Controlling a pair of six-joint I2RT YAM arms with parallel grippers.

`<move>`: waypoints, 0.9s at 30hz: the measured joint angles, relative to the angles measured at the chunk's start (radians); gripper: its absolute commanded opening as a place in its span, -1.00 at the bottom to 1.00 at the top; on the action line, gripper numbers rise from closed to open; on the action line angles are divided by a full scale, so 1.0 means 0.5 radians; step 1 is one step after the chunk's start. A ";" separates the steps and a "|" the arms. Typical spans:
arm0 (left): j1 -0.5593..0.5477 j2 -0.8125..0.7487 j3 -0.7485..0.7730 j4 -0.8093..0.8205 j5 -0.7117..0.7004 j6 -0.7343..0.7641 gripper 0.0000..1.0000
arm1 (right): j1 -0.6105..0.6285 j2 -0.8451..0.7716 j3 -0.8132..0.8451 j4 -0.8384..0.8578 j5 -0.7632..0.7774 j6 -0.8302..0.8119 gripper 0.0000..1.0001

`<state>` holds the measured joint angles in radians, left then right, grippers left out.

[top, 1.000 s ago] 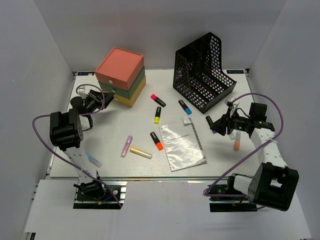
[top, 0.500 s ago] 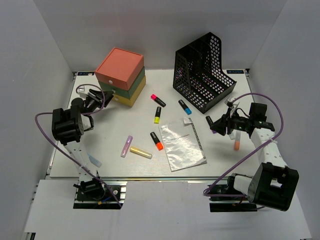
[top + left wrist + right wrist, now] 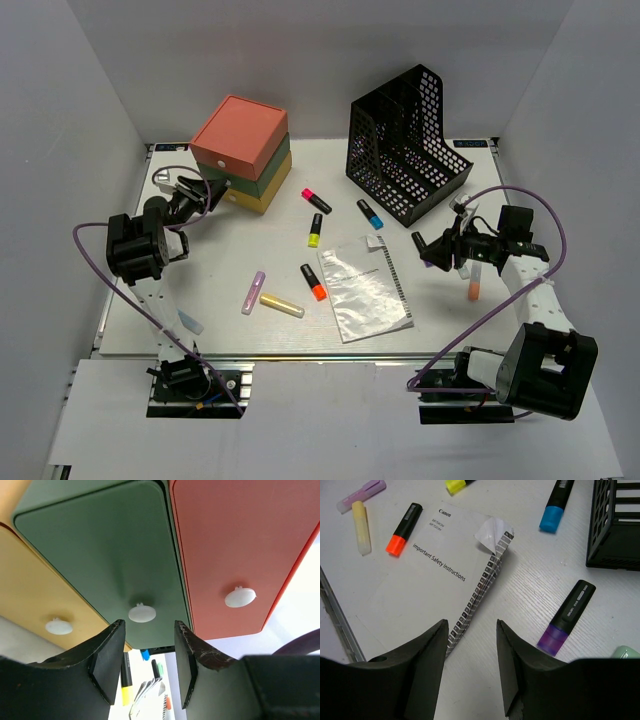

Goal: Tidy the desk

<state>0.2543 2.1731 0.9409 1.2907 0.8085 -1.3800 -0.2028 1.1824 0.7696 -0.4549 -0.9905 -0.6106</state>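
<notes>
Drawer-opening step: left gripper [image 3: 149, 652] jaws apart, empty, before green drawer [image 3: 100, 550] knob [image 3: 142, 613]; next, advance and pinch it; right gripper [image 3: 470, 645] jaws apart, empty.

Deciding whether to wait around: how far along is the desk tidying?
Done: nothing that shows. All three drawers are shut, and the markers and booklet lie loose on the desk.
In hand: the left hand, open, faces the green drawer's knob. The right hand, open and empty, hangs by the purple marker.
Left: nearly everything.
</notes>
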 measured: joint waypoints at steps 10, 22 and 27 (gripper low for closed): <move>0.000 0.033 0.043 0.008 -0.002 -0.033 0.11 | 0.000 0.006 0.000 0.001 0.001 0.001 -0.02; -0.016 0.057 0.100 -0.026 -0.005 -0.034 0.11 | 0.001 0.006 0.000 0.001 0.002 0.001 -0.02; -0.018 0.058 0.100 -0.054 -0.005 -0.033 0.11 | 0.001 0.007 0.000 0.001 0.001 0.001 -0.02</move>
<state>0.2455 2.2021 0.9909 1.2636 0.8062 -1.3964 -0.2024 1.1858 0.7696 -0.4545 -0.9901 -0.6102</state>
